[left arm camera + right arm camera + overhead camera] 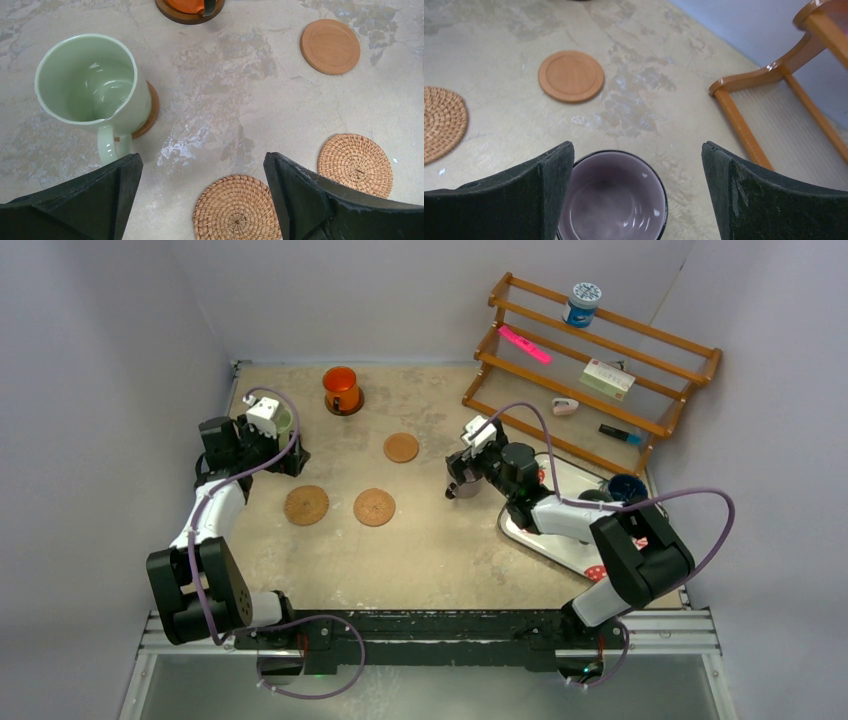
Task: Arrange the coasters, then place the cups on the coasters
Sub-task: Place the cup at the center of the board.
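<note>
A pale green cup (92, 82) stands on a wooden coaster (150, 107) at the table's left, just ahead of my left gripper (201, 160), which is open and empty. An orange cup (341, 388) sits on a dark coaster (187, 17) at the back. One bare wooden coaster (401, 447) and two woven coasters (306, 505) (374, 507) lie mid-table. My right gripper (638, 145) is open over a purple-grey cup (614, 197), whose rim lies close by the left finger. A dark blue cup (627, 487) stands at the tray's far end.
A white tray (560, 540) lies under the right arm at the table's right. Behind it a wooden rack (590, 350) holds a blue-and-white tub (582, 302), a pink strip and small items. Walls close the left, back and right sides.
</note>
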Tool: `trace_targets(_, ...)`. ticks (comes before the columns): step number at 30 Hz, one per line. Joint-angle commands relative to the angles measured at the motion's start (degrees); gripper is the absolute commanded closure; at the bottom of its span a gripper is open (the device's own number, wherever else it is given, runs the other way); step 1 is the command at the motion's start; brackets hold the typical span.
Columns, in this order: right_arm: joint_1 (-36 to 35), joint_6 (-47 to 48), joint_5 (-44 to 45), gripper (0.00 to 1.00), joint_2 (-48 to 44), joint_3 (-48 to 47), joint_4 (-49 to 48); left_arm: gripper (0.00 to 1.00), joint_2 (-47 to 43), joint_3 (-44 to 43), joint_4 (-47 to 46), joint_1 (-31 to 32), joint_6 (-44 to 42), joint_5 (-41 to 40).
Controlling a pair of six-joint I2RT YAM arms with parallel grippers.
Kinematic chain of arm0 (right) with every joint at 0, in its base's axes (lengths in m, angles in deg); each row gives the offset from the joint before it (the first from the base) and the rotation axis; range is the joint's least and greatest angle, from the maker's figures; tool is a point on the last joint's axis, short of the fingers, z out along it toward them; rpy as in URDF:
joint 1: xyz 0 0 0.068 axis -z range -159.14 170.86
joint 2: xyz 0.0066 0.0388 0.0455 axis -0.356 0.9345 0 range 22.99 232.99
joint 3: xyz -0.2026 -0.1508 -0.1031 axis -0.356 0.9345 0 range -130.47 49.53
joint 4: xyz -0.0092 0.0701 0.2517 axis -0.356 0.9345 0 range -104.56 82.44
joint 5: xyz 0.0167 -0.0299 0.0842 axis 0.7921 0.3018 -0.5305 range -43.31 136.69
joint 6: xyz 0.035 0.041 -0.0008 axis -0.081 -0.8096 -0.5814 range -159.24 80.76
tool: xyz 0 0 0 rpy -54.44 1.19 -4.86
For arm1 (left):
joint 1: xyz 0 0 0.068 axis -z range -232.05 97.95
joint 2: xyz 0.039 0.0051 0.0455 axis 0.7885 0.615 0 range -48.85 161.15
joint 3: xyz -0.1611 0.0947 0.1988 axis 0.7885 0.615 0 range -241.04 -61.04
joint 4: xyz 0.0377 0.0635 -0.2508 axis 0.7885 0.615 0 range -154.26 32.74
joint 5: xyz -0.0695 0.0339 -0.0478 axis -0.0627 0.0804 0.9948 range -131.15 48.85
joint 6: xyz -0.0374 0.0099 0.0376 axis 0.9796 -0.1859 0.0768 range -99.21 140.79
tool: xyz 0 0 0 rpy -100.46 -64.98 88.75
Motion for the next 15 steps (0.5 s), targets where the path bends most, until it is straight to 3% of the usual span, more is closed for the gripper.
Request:
trace_targets(1, 0.1, 0.9, 3.5, 0.01, -0.8, -0.9, -4.3, 0.00, 0.2, 0.0, -1.6, 0.5, -0.8, 0.7)
trace_targets(7, 0.1, 0.1, -0.4, 0.01, -4.9, -14.1, 28.4, 0.00, -0.1, 0.0, -1.2, 0.5, -1.2, 0.1)
trace_targets(15, 0.0, 2.3, -7.7, 0.01, -10.9, -20.5, 49.1, 0.00, 1.4, -0.4, -1.8, 0.6, -0.8, 0.9)
